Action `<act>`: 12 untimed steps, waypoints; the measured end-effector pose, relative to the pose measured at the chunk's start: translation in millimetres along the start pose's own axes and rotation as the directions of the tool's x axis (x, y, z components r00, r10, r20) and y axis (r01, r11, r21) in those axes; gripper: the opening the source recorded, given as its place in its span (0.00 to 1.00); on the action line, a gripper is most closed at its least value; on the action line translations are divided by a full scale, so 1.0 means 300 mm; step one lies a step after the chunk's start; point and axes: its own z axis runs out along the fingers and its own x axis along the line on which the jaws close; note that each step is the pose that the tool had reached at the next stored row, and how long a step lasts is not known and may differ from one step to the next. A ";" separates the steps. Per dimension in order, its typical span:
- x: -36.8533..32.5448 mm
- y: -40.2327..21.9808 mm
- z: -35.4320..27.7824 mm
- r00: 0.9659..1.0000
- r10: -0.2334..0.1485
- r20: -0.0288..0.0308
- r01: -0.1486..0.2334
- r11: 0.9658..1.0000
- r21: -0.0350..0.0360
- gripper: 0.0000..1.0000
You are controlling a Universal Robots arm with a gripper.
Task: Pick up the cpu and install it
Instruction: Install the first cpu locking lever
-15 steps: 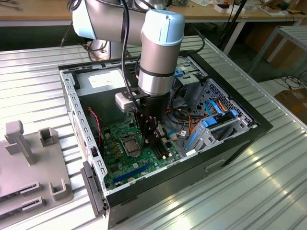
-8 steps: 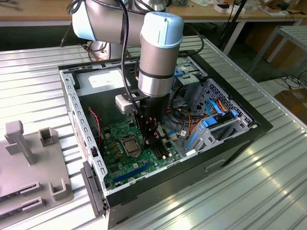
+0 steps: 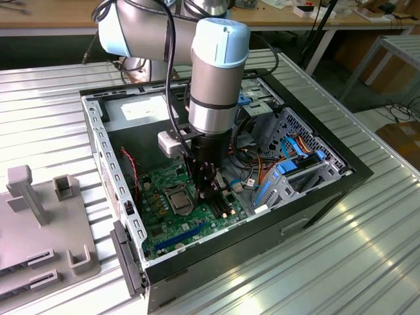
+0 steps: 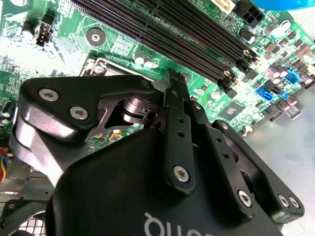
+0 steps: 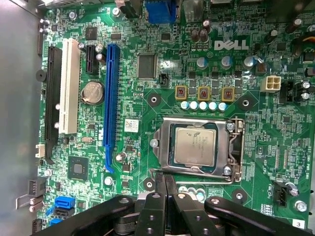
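While our black fingers [image 5: 165, 189] sit pressed together and empty, the small silvery-grey square cpu [image 5: 195, 145] lies in its metal socket frame [image 5: 235, 147] just beyond their tips.

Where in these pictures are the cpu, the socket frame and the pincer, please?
cpu [image 5: 195, 145]: first wrist view, middle of its silvery metal top.
socket frame [image 5: 237, 147]: first wrist view, the frame's metal bar beside the chip.
pincer [image 5: 166, 183]: first wrist view, at its closed black fingertips.

One cpu [image 5: 195, 145] sits in one socket frame [image 5: 236, 147] on one motherboard [image 5: 256, 147]. Three square inductors [image 5: 204, 93] stand in a row. Expansion slots: one white [image 5: 69, 88], one blue [image 5: 111, 103]. One coin cell [image 5: 92, 92].
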 end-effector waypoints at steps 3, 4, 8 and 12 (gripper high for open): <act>-0.001 0.000 0.004 1.000 -0.003 0.000 0.003 1.000 0.004 0.13; -0.001 0.000 0.006 1.000 -0.003 0.000 0.003 1.000 0.005 0.13; -0.002 0.000 0.010 1.000 -0.006 -0.001 0.006 1.000 0.008 0.13; -0.002 -0.001 0.012 1.000 -0.009 -0.001 0.009 1.000 0.010 0.13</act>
